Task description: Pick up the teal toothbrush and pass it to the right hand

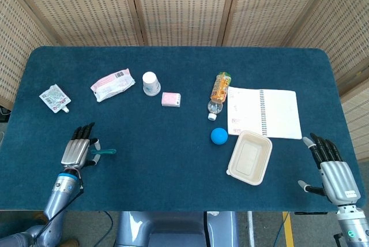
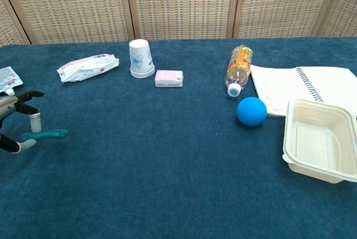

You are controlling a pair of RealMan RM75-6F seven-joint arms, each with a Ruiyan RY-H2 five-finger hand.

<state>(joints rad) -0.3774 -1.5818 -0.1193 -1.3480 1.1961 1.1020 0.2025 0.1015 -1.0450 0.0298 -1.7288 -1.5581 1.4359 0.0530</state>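
The teal toothbrush (image 1: 104,152) (image 2: 46,134) is held level just above the blue cloth at the front left, its free end pointing right. My left hand (image 1: 77,152) (image 2: 15,122) pinches its left end between thumb and a finger, the other fingers stretched forward. My right hand (image 1: 332,167) hovers over the table's front right corner, fingers spread and holding nothing; the chest view does not show it.
A blue ball (image 1: 218,136), a beige food container (image 1: 249,157) and an open notebook (image 1: 271,112) lie on the right. A bottle (image 1: 219,92), pink box (image 1: 170,99), paper cup (image 1: 151,83), snack packet (image 1: 112,85) and small pouch (image 1: 55,97) spread across the far half.
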